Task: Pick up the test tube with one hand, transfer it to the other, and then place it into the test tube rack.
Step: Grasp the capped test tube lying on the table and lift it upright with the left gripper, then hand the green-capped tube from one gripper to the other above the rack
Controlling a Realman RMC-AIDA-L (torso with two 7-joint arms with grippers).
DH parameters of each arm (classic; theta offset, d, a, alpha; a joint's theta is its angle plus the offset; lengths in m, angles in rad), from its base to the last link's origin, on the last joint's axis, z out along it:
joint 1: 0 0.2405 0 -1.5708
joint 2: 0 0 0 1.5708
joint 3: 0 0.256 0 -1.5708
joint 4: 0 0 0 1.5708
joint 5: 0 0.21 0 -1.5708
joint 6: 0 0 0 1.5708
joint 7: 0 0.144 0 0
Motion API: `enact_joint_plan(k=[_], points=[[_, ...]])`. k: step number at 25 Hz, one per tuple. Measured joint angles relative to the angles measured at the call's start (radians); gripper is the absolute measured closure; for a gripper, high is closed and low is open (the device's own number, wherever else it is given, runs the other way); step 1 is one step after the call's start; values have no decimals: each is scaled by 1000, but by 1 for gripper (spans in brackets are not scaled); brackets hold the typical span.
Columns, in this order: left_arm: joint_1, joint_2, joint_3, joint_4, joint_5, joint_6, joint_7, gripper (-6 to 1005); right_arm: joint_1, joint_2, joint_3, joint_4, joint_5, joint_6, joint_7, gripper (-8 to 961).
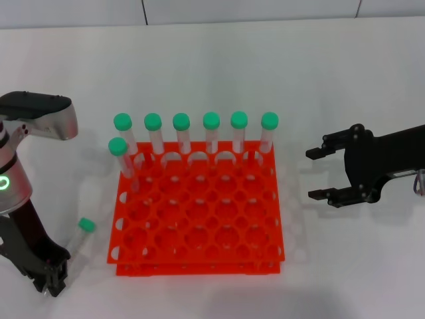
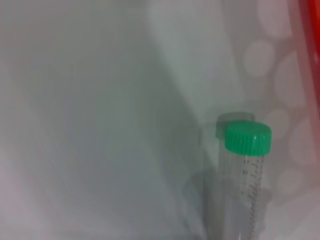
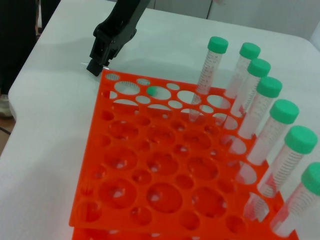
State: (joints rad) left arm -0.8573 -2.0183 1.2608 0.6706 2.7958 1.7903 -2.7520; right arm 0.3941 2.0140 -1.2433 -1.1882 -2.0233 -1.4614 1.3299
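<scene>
While the tube [image 1: 78,239] lies on the table [image 1: 332,66] at about 9 o'clock from the rack [image 1: 199,206] in the head view, its tip end runs under the left gripper [image 1: 52,278], low beside the rack's near left corner; whether those fingers have closed on it I cannot tell. The right gripper [image 1: 317,174] hovers at 3 o'clock from the rack, spread wide and holding nothing. Seven capped tubes [image 1: 211,133] already stand in the rack.

From the left wrist, the tube's green cap [image 2: 247,137] and graduations sit close, the rack's edge beside.

From the right wrist, the left gripper [image 3: 100,57] is down past the rack's far corner.

A grip this near the tapered tip could let the tube swing or slip on lifting, or knock the rack.
</scene>
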Motion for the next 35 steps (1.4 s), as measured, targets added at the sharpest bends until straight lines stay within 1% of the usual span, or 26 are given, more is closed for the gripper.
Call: enact_joint_plan(k=[5,6,9,12,13,16,20,23,24,26,27,32,35], points=[[8,0,-7,9,-2,-4,0,808,0,0,0,0,0,0,0,318],[13,0,-12,12,-2,-4,1,808,0,-1,1,-1,0,1,0,318],[49,3,-36,55,-6,-2,6,809,-2,-1,5,-2,0,1,1,318],[130,3,-66,180,-9,18,8,809,-1,-1,8,-8,0,-2,11,318],[145,3,-75,212,-6,22,8,809,-1,-1,8,-10,1,-3,14,318],[222,-2,-115,377,-7,48,21,809,2,-1,9,-17,2,-6,36,317],[308,-10,-124,557,-38,64,38,809,7,-2,9,-20,2,-9,51,317],[354,-11,-127,658,-72,66,51,809,7,-2,8,-29,6,-12,69,317],[354,-11,-127,658,-72,66,51,808,7,-1,8,-32,6,-15,80,317],[398,-15,-142,784,-117,67,80,808,8,-2,8,-38,6,-23,97,317],[403,-15,-146,799,-121,67,84,808,8,-2,9,-43,7,-31,107,317],[468,-29,-201,974,-227,59,183,808,8,-3,9,-72,9,-51,163,318],[494,-41,-260,1020,-297,45,281,808,11,-3,16,-83,11,-63,198,318]])
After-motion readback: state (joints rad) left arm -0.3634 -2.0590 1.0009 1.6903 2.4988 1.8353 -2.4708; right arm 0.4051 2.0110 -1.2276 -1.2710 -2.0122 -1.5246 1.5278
